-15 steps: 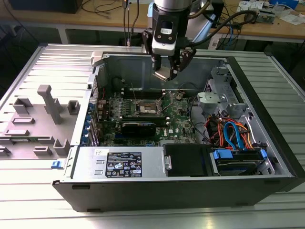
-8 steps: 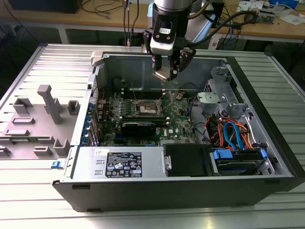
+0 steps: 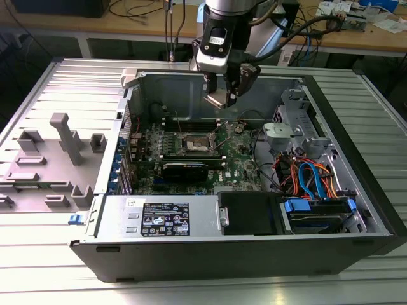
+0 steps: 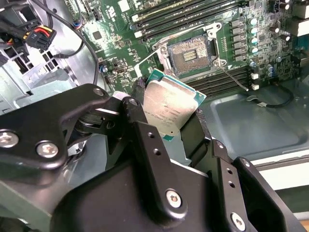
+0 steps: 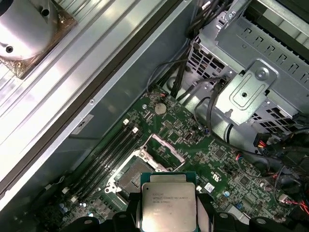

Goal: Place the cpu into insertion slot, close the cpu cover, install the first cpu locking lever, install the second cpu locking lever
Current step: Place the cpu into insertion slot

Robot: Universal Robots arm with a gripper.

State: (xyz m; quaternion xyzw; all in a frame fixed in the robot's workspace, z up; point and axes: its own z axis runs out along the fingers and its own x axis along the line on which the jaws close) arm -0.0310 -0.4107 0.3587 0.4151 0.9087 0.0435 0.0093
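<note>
You see gripper (image 3: 221,98), upper centre of exterior view, clamped on cpu (image 4: 169,104) edges, probably to spare contacts; it hangs above insertion slot (image 4: 190,50), where cpu cover (image 5: 169,146) stands open.

The arm (image 3: 230,6) ends in a silver-grey cylindrical wrist, with black cables (image 3: 305,27) looping off it. The gripper (image 3: 224,98) is matte black: angular linkage plates and fingers (image 4: 140,121) joined by round pivots and studded with silver screws (image 4: 174,198)
</note>
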